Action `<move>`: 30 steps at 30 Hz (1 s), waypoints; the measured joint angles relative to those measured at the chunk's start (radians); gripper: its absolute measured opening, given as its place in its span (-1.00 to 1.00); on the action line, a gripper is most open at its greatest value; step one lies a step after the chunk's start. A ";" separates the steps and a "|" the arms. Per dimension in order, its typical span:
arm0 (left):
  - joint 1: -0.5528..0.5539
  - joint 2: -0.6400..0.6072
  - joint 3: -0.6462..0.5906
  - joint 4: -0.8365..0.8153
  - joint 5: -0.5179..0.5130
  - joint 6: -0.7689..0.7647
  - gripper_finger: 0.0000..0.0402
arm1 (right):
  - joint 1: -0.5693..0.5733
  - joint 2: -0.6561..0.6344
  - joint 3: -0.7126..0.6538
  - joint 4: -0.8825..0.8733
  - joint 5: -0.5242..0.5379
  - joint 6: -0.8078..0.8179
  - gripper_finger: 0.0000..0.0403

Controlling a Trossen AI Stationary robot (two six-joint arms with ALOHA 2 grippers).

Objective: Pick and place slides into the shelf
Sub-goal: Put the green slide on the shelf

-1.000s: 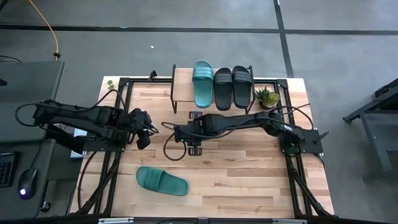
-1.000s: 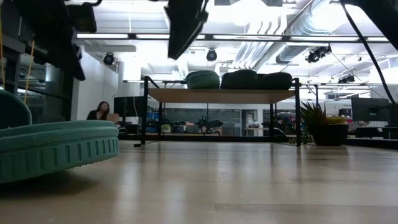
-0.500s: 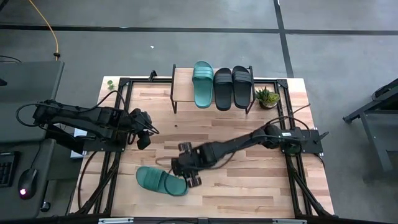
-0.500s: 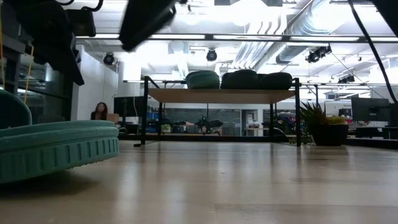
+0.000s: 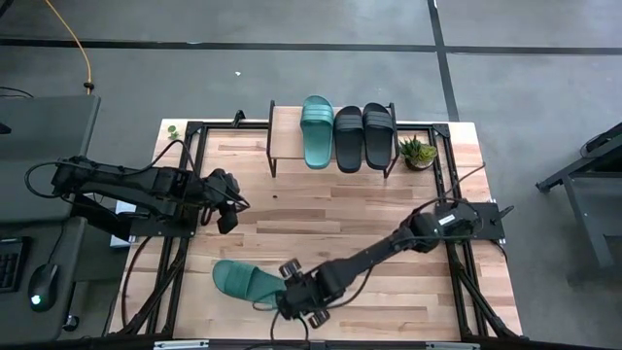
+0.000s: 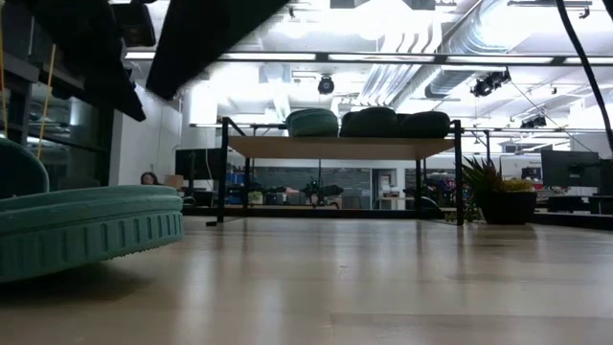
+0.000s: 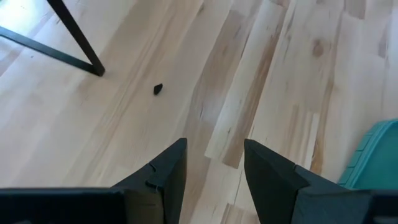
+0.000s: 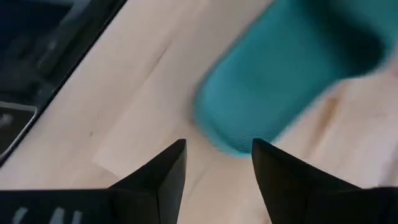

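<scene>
Swinging down from beside the shelf (image 5: 330,122) a second ago, the right arm now reaches to the near edge of the table (image 5: 389,204), and the right gripper (image 5: 301,301) sits just beside the loose teal slide (image 5: 251,282); the left arm has not shifted.

From above, that shelf stands at the far edge carrying three slides side by side: one teal (image 5: 316,129) and two black (image 5: 363,134), their long axes running far-to-near. The loose teal one lies on the tabletop near the front, long axis roughly left-to-right and slightly slanted. The left gripper (image 5: 225,202) waits over the table's left middle, well apart from it.

The wrist views show the fingers up close: both pairs are parted with nothing between them. The right wrist view has one rounded end of the teal slide (image 8: 292,68) just beyond its fingertips. The low view shows the ribbed sole edge (image 6: 91,235) up close and the potted plant (image 6: 498,196) beside the shelf.
</scene>
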 joint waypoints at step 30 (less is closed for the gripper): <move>0.000 0.000 0.000 0.002 0.000 0.003 -0.29 | 0.004 0.114 0.000 0.065 0.042 -0.093 -0.33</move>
